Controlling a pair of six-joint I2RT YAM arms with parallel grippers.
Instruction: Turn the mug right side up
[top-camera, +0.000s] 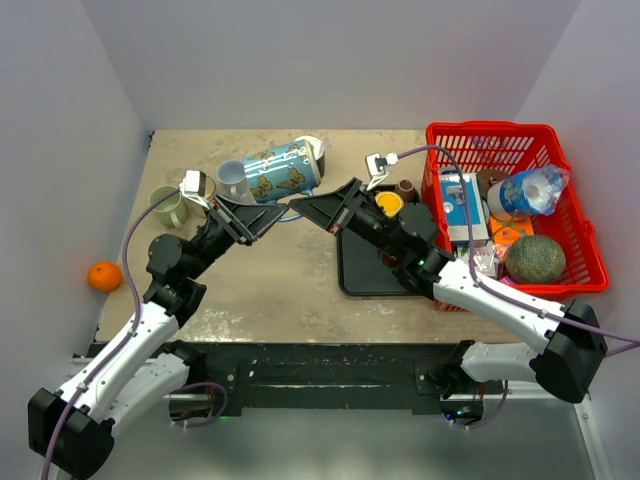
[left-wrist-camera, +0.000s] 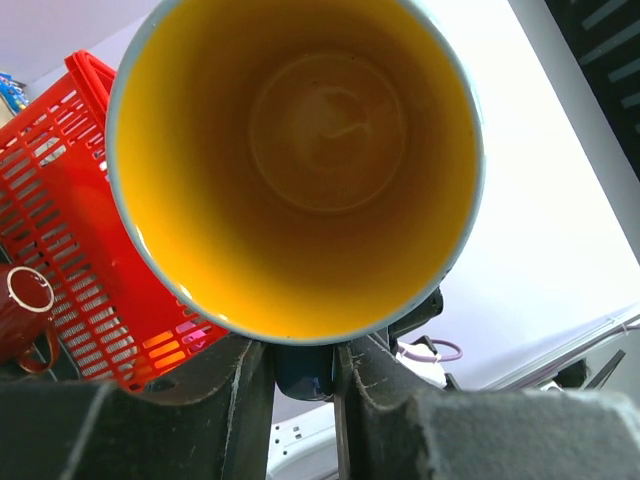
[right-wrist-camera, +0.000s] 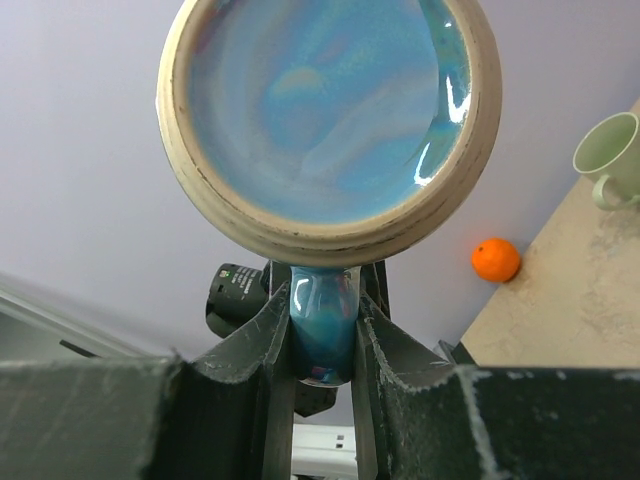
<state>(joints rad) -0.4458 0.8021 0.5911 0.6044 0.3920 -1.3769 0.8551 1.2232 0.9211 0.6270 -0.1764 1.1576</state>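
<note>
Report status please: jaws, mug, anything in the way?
Left gripper, right gripper: jaws shut on butterfly mug, at its handle. Mug on its side, not upright yet. Grey mug on the table, well below it.

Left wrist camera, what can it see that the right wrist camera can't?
Only the left wrist view shows the yellow inside of the mug and the red basket. Only the right wrist view shows the mug's glazed blue bottom, the orange and a pale green cup. Both show the mug's blue handle pinched between fingers: the left gripper in one, the right gripper in the other.
</note>
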